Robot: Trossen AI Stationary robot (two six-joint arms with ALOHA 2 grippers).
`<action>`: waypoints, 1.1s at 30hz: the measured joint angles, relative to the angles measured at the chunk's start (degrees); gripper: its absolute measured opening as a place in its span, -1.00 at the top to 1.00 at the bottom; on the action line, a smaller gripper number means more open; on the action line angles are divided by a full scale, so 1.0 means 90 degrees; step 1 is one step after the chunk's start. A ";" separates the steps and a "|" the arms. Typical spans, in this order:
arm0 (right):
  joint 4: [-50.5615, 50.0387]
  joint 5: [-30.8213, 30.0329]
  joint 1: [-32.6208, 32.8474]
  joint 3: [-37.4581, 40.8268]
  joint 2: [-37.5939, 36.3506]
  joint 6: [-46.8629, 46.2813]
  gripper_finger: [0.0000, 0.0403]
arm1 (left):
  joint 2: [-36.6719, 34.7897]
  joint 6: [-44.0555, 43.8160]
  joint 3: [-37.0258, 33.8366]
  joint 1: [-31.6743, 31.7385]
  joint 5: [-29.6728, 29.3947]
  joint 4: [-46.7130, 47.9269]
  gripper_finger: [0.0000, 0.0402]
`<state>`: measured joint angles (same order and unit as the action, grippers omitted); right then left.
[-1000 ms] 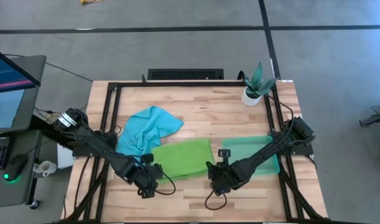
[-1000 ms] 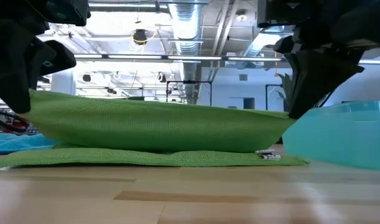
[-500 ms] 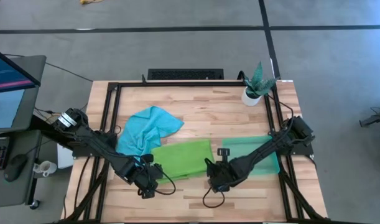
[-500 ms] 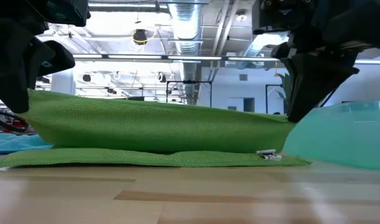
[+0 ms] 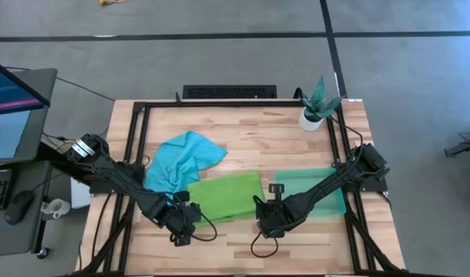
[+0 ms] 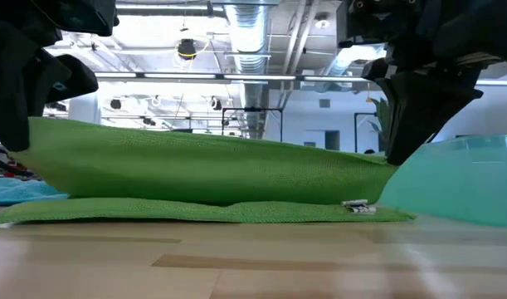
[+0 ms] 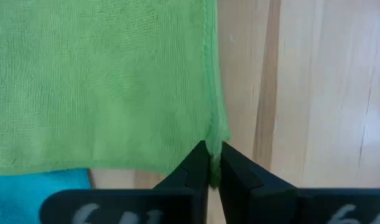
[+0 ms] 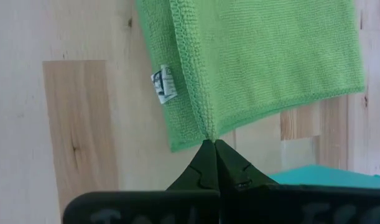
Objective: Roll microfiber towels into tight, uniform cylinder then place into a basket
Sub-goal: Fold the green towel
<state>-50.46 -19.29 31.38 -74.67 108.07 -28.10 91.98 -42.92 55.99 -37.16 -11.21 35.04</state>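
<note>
The lime green towel (image 5: 231, 194) lies at the table's near middle, with a lower layer flat on the wood and its near edge raised above that layer (image 6: 212, 170). My left gripper (image 5: 191, 205) is shut on the raised edge's left corner. My right gripper (image 5: 258, 205) is shut on its right corner. The turquoise towel (image 5: 185, 160) lies crumpled on the table behind my left arm. The translucent green basket (image 5: 296, 183) stands on the table right of the green towel, under my right arm. My left gripper pinches a corner of the green towel (image 7: 213, 140) between its two fingers, coming steeply from above. That corner is lifted clear of the table and the cloth spreads away from it slack. My right gripper pinches the opposite corner of the raised layer (image 8: 208, 132) between its shut fingers, also steeply from above. The raised edge (image 6: 236, 166) sags between the two holds, above the layer with the white tag (image 8: 162, 84), which lies on the wood.
A small white plant pot (image 5: 312, 118) stands at the far right corner. A black frame (image 5: 139, 146) runs round the table. Bare wood (image 5: 235, 246) lies between the towel and the near edge.
</note>
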 joint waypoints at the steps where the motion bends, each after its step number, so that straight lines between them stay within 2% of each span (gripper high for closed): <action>1: 0.0000 0.0000 0.0000 0.0000 0.0000 -0.0010 0.99 | 0.0000 0.0000 0.0000 0.0000 0.0002 0.0004 0.86; 9: 0.0005 0.0000 0.0002 0.0000 0.0000 -0.0031 0.99 | 0.0000 0.0026 0.0000 0.0000 0.0004 0.0003 0.65; 16: 0.0013 0.0086 0.0001 0.0000 0.0000 -0.0036 0.95 | 0.0000 0.0292 0.0000 0.0015 -0.0079 -0.0002 0.63; 20: 0.0022 0.0166 0.0002 0.0000 0.0000 -0.0040 0.79 | 0.0000 0.0352 0.0000 0.0116 -0.0158 -0.0004 0.64; 27: -0.0002 0.0241 -0.0010 -0.0022 0.0001 -0.0260 0.39 | -0.0002 0.0970 0.0000 0.0437 -0.0386 -0.0005 0.64; 33: -0.0094 0.0299 -0.0041 -0.0622 0.0002 -0.0372 0.15 | -0.0005 0.1546 0.0184 0.0498 -0.0575 -0.0046 0.64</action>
<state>-51.30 -16.60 31.00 -80.27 108.09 -31.44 91.94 -29.00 57.64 -32.68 -16.38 34.63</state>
